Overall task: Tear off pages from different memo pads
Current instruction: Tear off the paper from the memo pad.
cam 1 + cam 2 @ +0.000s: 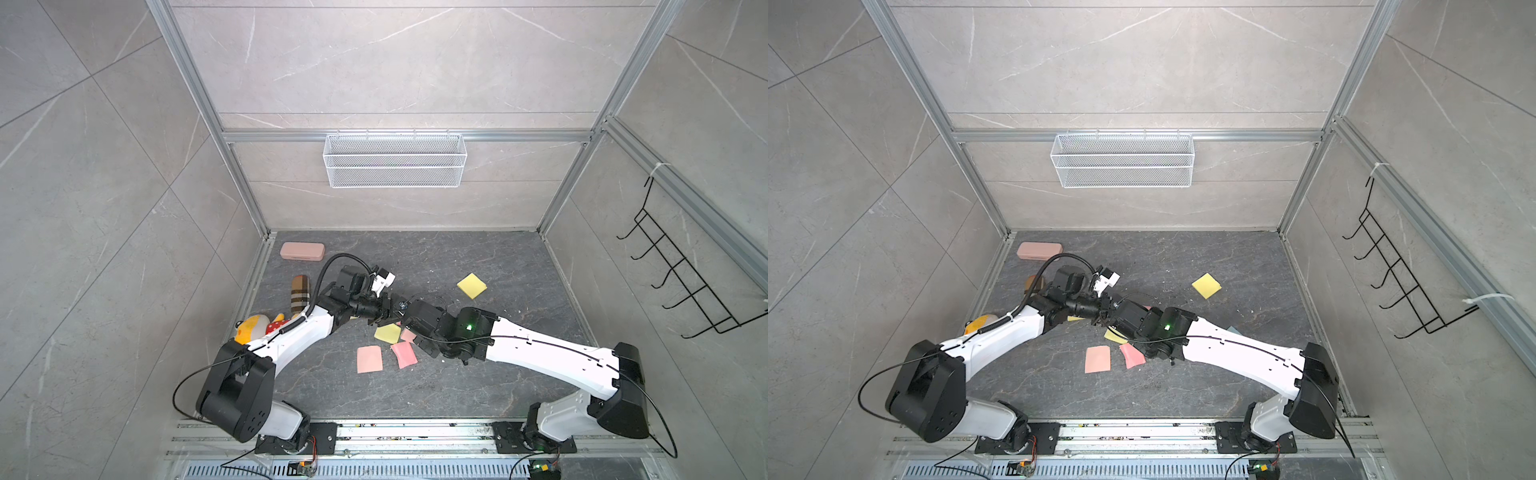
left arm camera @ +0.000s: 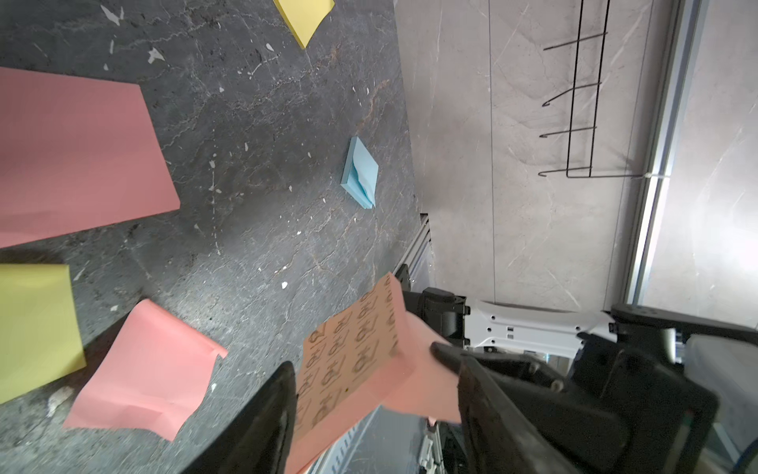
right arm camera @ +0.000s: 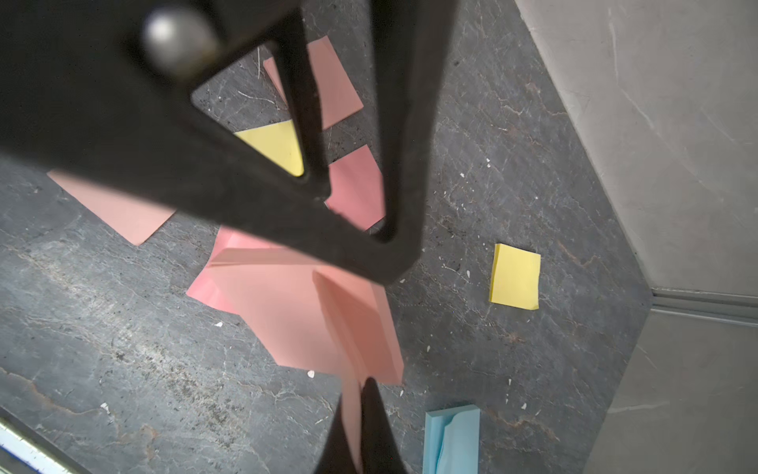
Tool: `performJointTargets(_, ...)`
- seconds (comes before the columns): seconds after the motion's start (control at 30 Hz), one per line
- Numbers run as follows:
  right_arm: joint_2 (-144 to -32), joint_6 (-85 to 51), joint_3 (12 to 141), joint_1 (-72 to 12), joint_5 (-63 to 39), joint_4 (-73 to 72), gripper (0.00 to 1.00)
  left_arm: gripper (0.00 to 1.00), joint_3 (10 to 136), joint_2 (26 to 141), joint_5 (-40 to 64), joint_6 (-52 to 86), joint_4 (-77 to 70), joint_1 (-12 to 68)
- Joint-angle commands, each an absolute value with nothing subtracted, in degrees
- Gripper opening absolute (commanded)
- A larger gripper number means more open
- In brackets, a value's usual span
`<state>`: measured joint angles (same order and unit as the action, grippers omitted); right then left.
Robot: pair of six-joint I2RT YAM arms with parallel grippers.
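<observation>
Where the two arms meet over the middle of the bench [image 1: 478, 386], we see bare dark surface running to the rear wall [image 1: 395, 208], with only a yellow memo pad [image 1: 472, 285] lying there. A pink case [image 1: 302, 251] and soft toys [image 1: 257, 326] crowd the left edge, and a blue memo pad [image 2: 361, 172] sits toward the right wall [image 2: 512, 205]. Loose pages [image 1: 369, 359] lie just in front of the hands. Our left hand [image 2: 363, 359] stands apart around the pink memo pad [image 2: 340, 369], which is raised off the bench. Our right hand [image 3: 361, 394] is pinched together on a pink page [image 3: 352, 410].
</observation>
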<state>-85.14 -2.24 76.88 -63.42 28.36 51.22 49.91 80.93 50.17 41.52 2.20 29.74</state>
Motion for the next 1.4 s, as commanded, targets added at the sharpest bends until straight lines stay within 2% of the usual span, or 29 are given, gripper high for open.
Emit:
performJointTargets(0.0, -85.6, -0.8, 80.1, -63.1, 30.3, 53.7, 0.0, 0.69, 46.1, 75.7, 45.8, 39.3, -4.4, 29.7)
performJointTargets(0.2, -85.9, 0.6, 83.6, -62.7, 31.1, 56.0, 0.0, 0.83, 38.3, 68.1, 40.2, 37.1, -14.0, 31.4)
performJointTargets(0.53, -85.0, 3.7, 88.3, -62.7, 29.6, 58.1, 0.0, 0.8, 39.4, 70.3, 42.4, 32.2, -15.9, 34.4)
performJointTargets(0.6, -84.8, 3.9, 88.5, -62.5, 29.5, 58.0, 0.0, 0.76, 40.5, 71.2, 43.6, 31.6, -15.7, 35.3)
performJointTargets(0.7, -85.0, 3.7, 89.1, -62.3, 29.5, 58.3, 0.0, 0.62, 42.0, 72.7, 45.6, 31.2, -15.2, 35.9)
performJointTargets(0.77, -85.0, 3.3, 89.3, -61.8, 29.7, 58.1, 0.0, 0.46, 42.4, 73.5, 46.4, 31.1, -15.0, 35.9)
performJointTargets(0.83, -85.0, 2.5, 89.5, -61.1, 30.5, 58.1, 0.0, 0.25, 42.6, 74.2, 47.2, 31.3, -14.6, 35.9)
performJointTargets(0.97, -85.0, 0.6, 89.7, -58.8, 33.2, 58.1, 0.0, 0.03, 43.0, 75.3, 47.5, 31.1, -12.5, 35.9)
performJointTargets(1.0, -85.3, 0.2, 89.4, -58.2, 34.7, 58.3, 0.0, 0.0, 43.1, 75.5, 47.4, 31.1, -11.8, 35.8)
performJointTargets(1.17, -86.8, -1.0, 87.0, -54.5, 42.5, 58.7, 0.0, 0.0, 43.8, 76.7, 46.9, 32.5, -8.4, 34.3)
performJointTargets(1.37, -86.6, -5.7, 83.7, -49.2, 42.3, 58.8, 0.0, 0.0, 43.3, 77.4, 45.2, 36.0, -5.7, 29.5)
